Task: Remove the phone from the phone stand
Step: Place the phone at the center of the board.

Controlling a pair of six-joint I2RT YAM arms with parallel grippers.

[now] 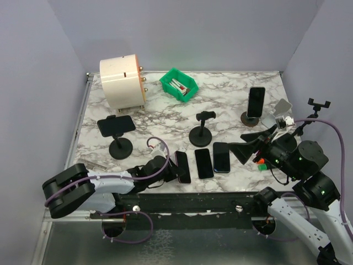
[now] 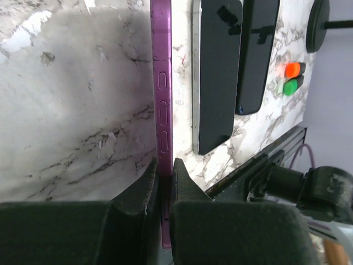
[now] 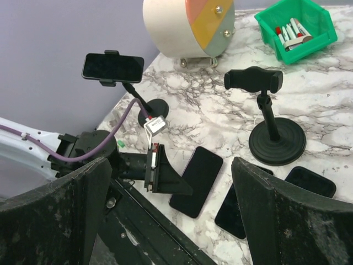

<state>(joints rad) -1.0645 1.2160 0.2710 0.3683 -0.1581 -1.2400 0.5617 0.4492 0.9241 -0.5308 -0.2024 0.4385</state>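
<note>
My left gripper is shut on the edge of a purple phone, which lies low at the table's front. In the left wrist view the phone runs edge-on between the pads. Two more black phones lie flat beside it. A black phone sits crosswise in the left stand. Another phone stands upright in the right stand. The middle stand holds nothing. My right gripper is open and empty, above the front right of the table.
A white drum and a green bin of small parts stand at the back. Red and green buttons sit by the right arm. A black rail runs along the near edge. A loose silver stand lies at the right.
</note>
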